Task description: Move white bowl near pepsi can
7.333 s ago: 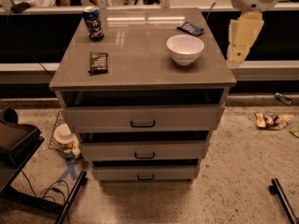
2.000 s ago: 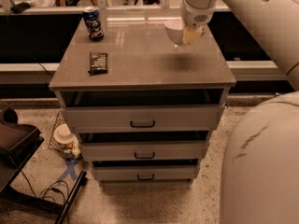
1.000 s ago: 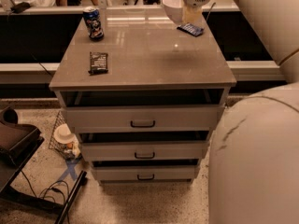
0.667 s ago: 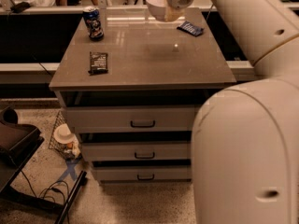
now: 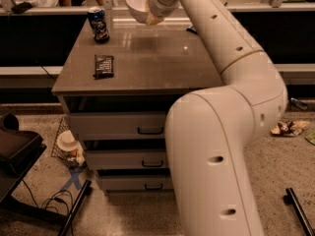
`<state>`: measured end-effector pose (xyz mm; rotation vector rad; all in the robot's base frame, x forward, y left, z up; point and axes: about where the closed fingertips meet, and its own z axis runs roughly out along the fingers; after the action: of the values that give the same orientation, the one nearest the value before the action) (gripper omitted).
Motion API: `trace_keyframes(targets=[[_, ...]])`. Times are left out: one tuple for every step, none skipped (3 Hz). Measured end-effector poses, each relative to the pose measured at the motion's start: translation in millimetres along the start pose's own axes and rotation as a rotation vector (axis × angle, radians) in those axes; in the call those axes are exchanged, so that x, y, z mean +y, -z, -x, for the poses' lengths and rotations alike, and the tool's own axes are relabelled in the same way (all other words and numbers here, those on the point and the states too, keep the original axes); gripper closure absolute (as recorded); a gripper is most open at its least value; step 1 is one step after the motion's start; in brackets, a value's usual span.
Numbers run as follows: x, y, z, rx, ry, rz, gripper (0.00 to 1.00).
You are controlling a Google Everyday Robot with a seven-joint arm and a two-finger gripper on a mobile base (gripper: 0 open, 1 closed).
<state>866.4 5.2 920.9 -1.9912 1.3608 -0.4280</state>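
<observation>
Jaws are clamped on the right rim of the plain round glossy white bowl (image 5: 136,4); one tan finger shows just under the rim. The gripper (image 5: 152,14) sits at the top of the view, above the back edge of the grey-brown cabinet top (image 5: 147,70).

The white bowl is airborne, tilted slightly, touching nothing. A soft shadow lies on the surface below it.

The upright dark blue pepsi can (image 5: 98,24) with a silver top stands at the back left corner, to the left of the bowl and lower. There is bare surface between them.

The flat dark snack packet (image 5: 104,66) lies in front of the can, near the left edge, and looks clear of the drop zone. A second dark packet (image 5: 190,30) peeks out from behind the large white arm (image 5: 221,132) at the back right.

Status, my read: pick and lift are done, and the carry towards the can is mostly done.

- Left to do: a short move left, lower, set the bowl flat beside the can, release, retract.
- Risk: the bowl rim clipping the can on the way down. It is a tall, narrow thing and would tip easily.
- Descend with a gap to the can.
</observation>
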Motion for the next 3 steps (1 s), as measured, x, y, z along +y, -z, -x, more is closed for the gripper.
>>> trace_keyframes(targets=[[10.7, -51.7, 24.7, -0.013, 0.061, 0.058, 1.0], [23.7, -76.1, 37.8, -0.027, 0.091, 0.106, 1.0], [40.3, -96.0, 44.7, 0.021, 0.144, 0.185, 0.75]])
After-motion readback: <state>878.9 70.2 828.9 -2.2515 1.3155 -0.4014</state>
